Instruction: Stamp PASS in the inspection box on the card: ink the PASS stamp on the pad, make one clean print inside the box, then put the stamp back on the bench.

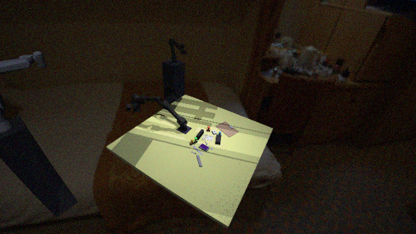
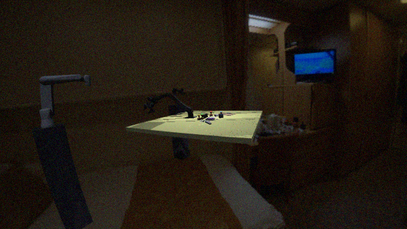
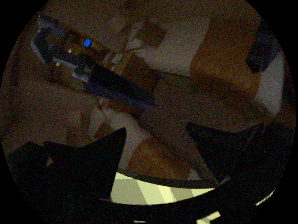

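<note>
Top view: high and well back, angled down across the whole table (image 1: 182, 175) (image 2: 203, 131). Exterior: also well back, just above table height, near level. Both share table and dark arm (image 1: 170, 108) (image 2: 181, 103). Wrist: close, between the fingers, facing past the table edge (image 3: 150, 192) into the room.

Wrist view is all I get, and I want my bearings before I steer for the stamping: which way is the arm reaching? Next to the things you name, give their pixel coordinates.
Observer: Away from the small things. The arm (image 1: 174, 114) (image 2: 182, 102) reaches out on the opposite side of its base from them.

Operator: Where's the purple pad?

Observer: On the table (image 1: 195, 179) (image 2: 203, 128) (image 3: 132, 190), the purple pad (image 1: 204, 147) lies among the small things, as the top view shows.

Operator: Any coloured knobs there?

Observer: Yes, one has a red top (image 1: 208, 128) (image 2: 211, 112). I can't read which says PASS.
</note>
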